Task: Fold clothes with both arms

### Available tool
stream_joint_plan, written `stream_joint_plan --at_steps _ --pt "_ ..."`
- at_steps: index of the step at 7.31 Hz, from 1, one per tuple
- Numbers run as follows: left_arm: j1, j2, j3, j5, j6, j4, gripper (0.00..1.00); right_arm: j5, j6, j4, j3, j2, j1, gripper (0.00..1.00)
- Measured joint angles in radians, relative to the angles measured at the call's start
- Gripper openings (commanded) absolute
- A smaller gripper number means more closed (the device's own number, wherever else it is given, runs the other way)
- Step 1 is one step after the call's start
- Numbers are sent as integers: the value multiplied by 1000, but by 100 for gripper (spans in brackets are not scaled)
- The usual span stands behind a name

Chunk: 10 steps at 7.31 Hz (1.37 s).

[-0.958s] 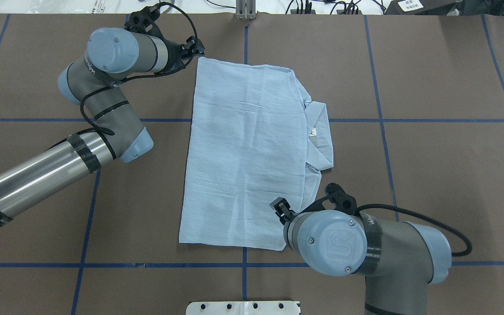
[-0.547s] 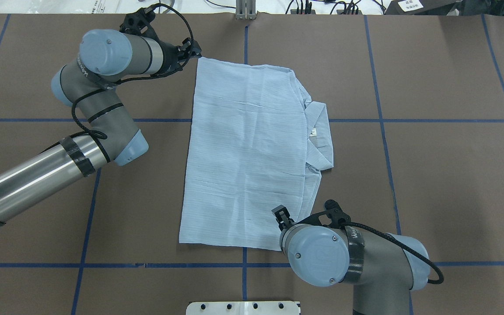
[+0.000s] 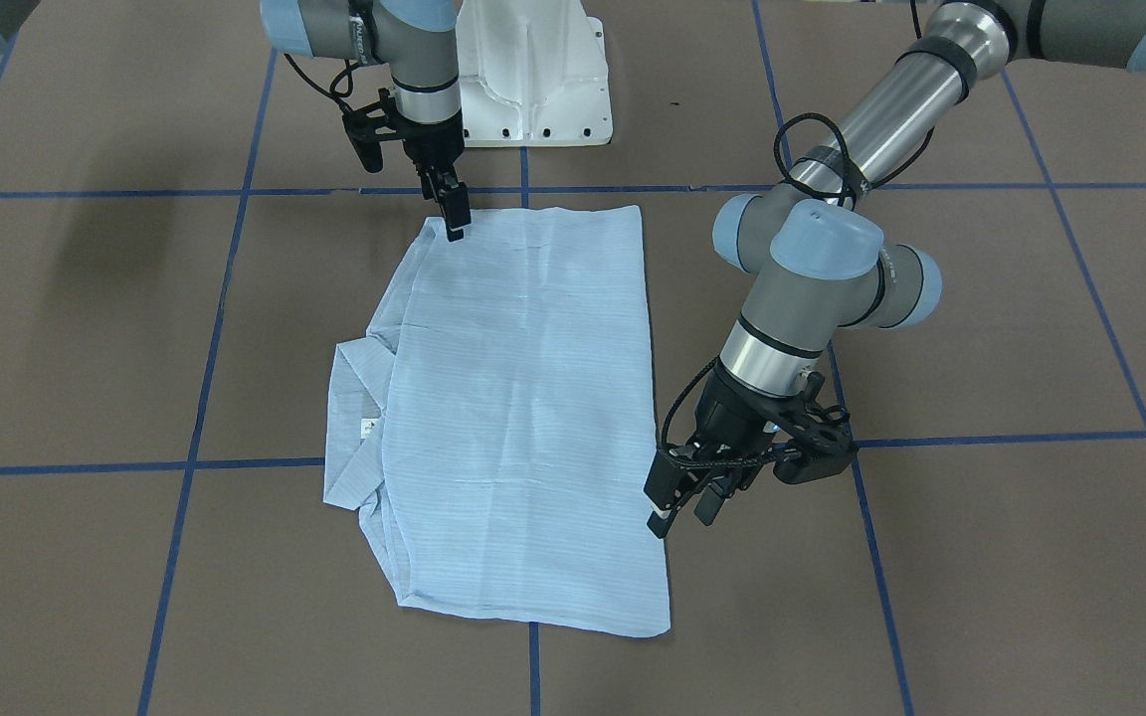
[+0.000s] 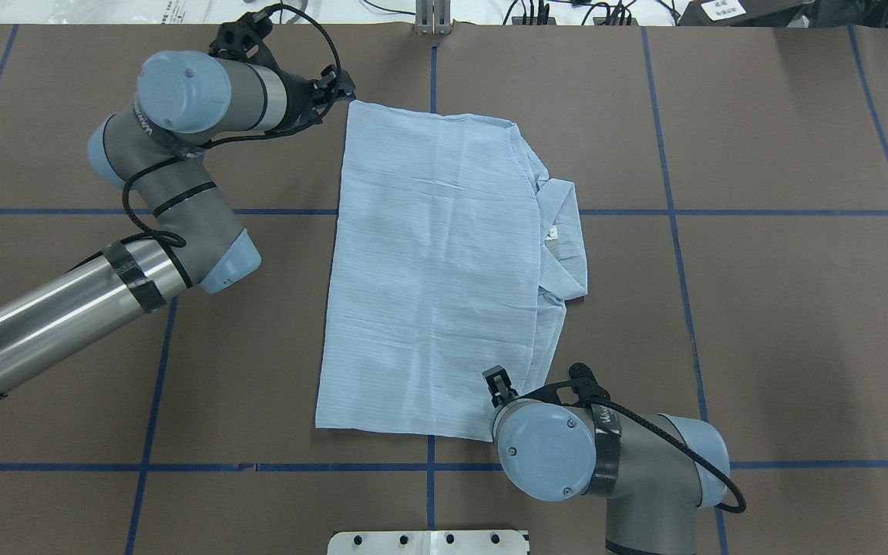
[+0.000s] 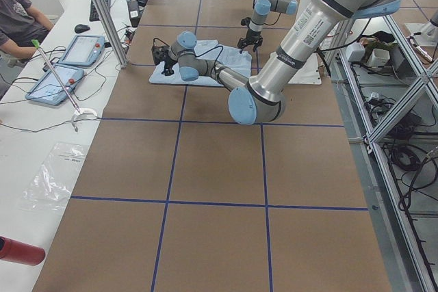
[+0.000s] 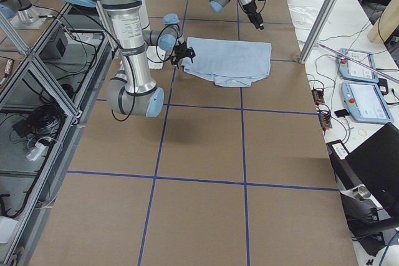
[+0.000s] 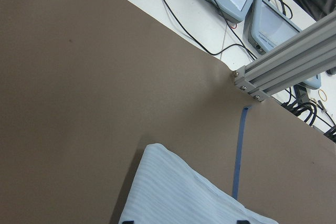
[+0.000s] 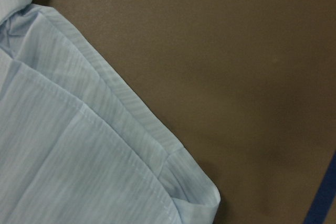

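The pale blue striped shirt (image 4: pixel 436 270) lies folded into a flat rectangle on the brown table, collar and neck label (image 4: pixel 553 233) toward the robot's right. My left gripper (image 4: pixel 342 86) hangs open just over the shirt's far left corner; in the left wrist view that corner (image 7: pixel 173 192) shows between its two spread fingertips. My right gripper (image 4: pixel 498 380) stands over the shirt's near right corner (image 8: pixel 194 192), fingers pointing down and apparently open with nothing in them. In the front-facing view the shirt (image 3: pixel 523 398) lies between the left gripper (image 3: pixel 680 512) and the right gripper (image 3: pixel 453 221).
Blue tape lines (image 4: pixel 675 212) grid the brown table. The white pedestal base (image 3: pixel 533 89) stands at the near edge. An aluminium post (image 7: pixel 283 72) rises at the far edge. Beyond it are control tablets (image 5: pixel 82 49), cables and a seated person (image 5: pixel 17 15).
My right arm has come down, its gripper now lower over the shirt's right corner. The left arm edged a little to the left. The shirt has not moved.
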Motion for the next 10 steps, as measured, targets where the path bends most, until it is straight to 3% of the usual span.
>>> stream_joint_plan --at_steps 3,5,7,8,10 --pt "0 2 -22 1 0 30 71 -2 1 1 -6 1 2 86" --pt "0 21 -47 2 1 38 71 -2 1 1 -10 3 2 57" --pt "-1 38 -64 1 3 40 71 -2 -1 2 -12 4 2 8" --pt "-1 42 -68 1 4 40 71 -2 -1 2 -12 5 4 0" --pt "-2 62 -92 0 6 40 71 -1 0 29 -13 4 11 0"
